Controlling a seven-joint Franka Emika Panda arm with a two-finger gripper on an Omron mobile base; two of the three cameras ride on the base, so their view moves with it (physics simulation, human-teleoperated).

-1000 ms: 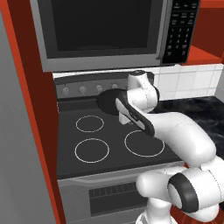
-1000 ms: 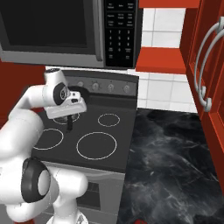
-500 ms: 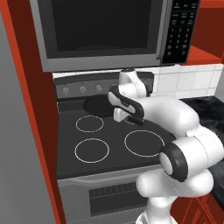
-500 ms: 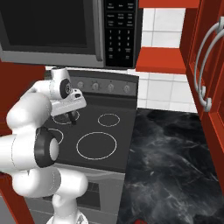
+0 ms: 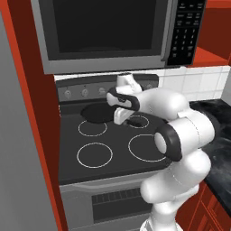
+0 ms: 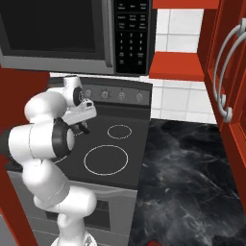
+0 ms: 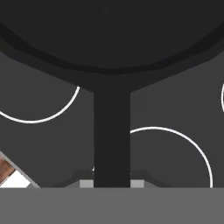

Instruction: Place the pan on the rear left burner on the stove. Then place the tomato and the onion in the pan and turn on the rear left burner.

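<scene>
My gripper point(image 5: 118, 115) is shut on the long thin handle point(image 7: 111, 131) of the black pan point(image 5: 97, 113). It holds the pan just above the back left of the stove point(image 5: 117, 151), over the far edge of the rear left burner point(image 5: 92, 128). In the hand view the pan's bowl point(image 7: 112, 39) spans the top and the handle runs down into my gripper point(image 7: 112, 183), with white burner rings on the glass below. In the right base view my gripper point(image 6: 81, 126) sits behind the arm's elbow and the pan is hidden. The top of the tomato just shows at the bottom edge of the right base view, and the onion is out of view.
A grey microwave point(image 5: 103, 31) hangs low over the stove. Round knobs point(image 5: 67, 93) line the grey back panel. A red wall point(image 5: 31, 113) stands at the stove's left. Black marble counter point(image 6: 187, 163) lies to the right, below red cabinets point(image 6: 226, 62).
The arm has swung left across the stove, carrying the pan from near the middle of the back row toward the rear left burner. The grip has stayed shut.
</scene>
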